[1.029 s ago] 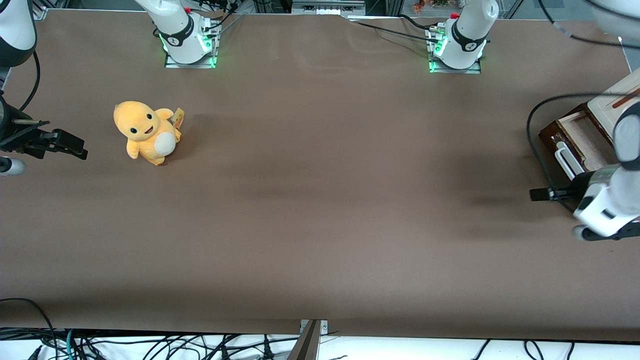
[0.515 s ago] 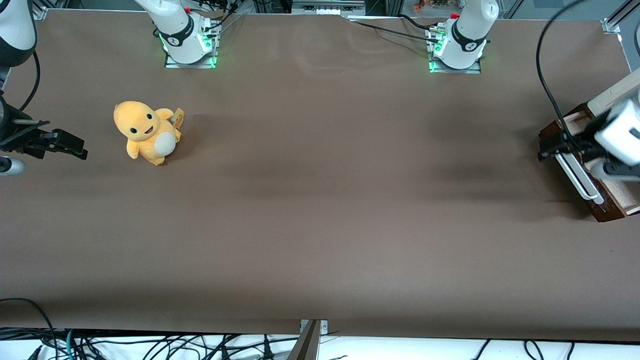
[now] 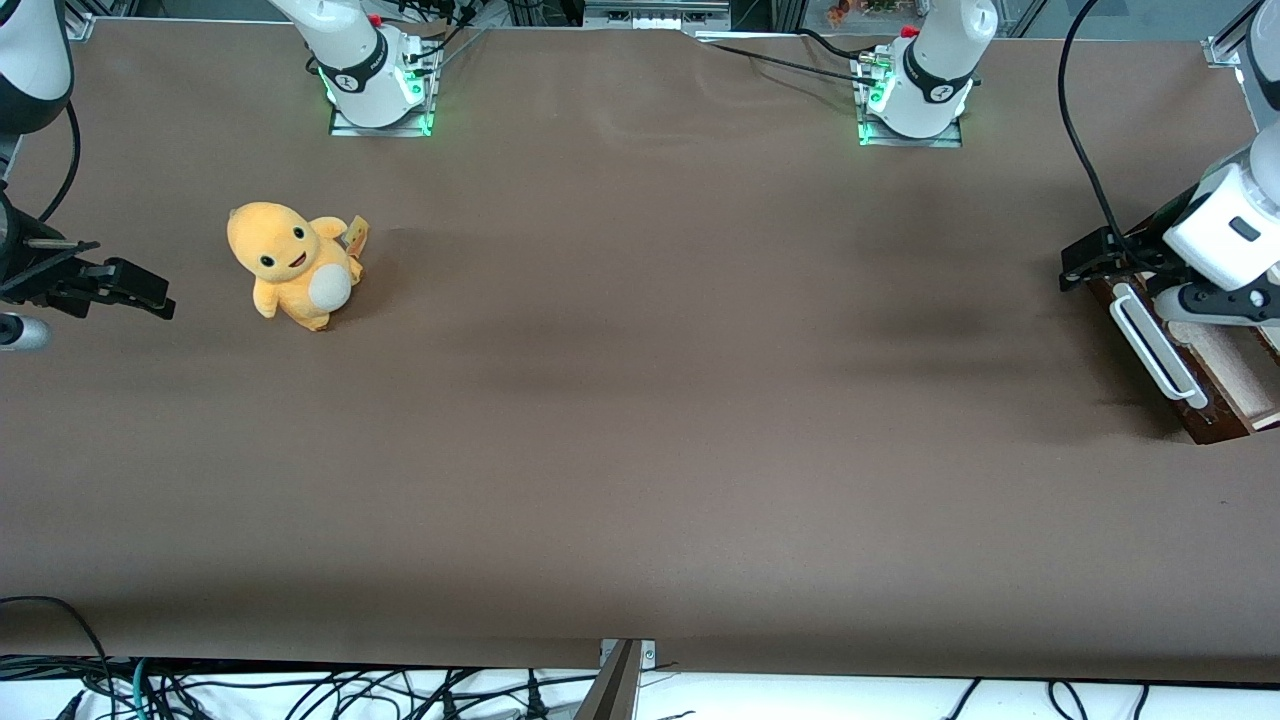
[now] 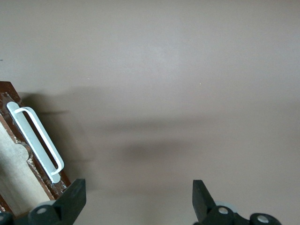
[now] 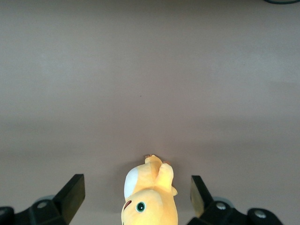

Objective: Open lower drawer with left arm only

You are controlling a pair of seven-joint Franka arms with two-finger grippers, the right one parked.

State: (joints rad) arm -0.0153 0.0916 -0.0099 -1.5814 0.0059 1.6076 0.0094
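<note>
We find the lower drawer [image 3: 1195, 375] pulled out at the working arm's end of the brown desk [image 3: 640, 400]; its pale beige inside shows, and its dark reddish-brown front faces the middle of the desk. The white bar handle [image 3: 1150, 345] runs along that front, untouched. The left arm [image 3: 1225, 235] reaches in above the drawer's end farther from the front camera. Its hand [image 3: 1085, 262] hangs over the desk just beside that corner, released, fingers [image 4: 75, 199] spread wide with nothing between them. In the left wrist view we see the handle [image 4: 37, 140] clear of the fingers. A yellow plush toy [image 3: 290, 265] sits well apart, toward the parked arm's end.
</note>
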